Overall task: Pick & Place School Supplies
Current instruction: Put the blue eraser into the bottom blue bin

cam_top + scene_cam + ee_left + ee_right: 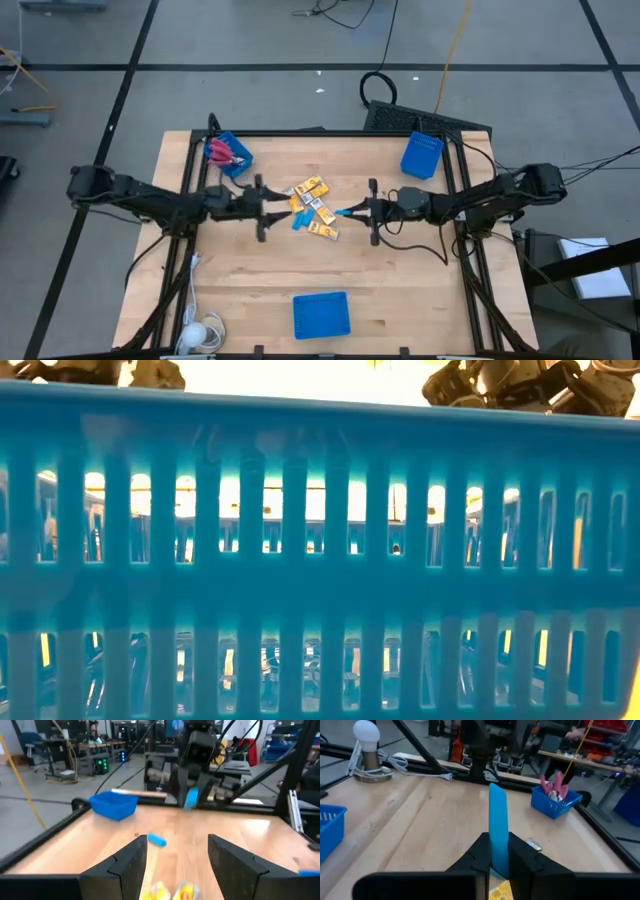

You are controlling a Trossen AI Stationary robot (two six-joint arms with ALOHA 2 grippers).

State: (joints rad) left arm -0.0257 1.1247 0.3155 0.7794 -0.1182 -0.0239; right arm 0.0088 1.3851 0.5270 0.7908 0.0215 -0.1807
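Blue piece (498,827) sits clamped in your right gripper (345,211) above the table's middle, left gripper (280,207) wide over the packs (312,190); carry it level to a bin (421,155).

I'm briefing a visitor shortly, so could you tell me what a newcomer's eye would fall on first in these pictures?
The right pincer stands out, shut on a light-blue oblong piece held above mid-table. Facing it, the left pincer hangs open over the scattered yellow-orange packs, with another light-blue piece lying on the wood. At the far left corner, a blue bin holds pink-handled scissors.
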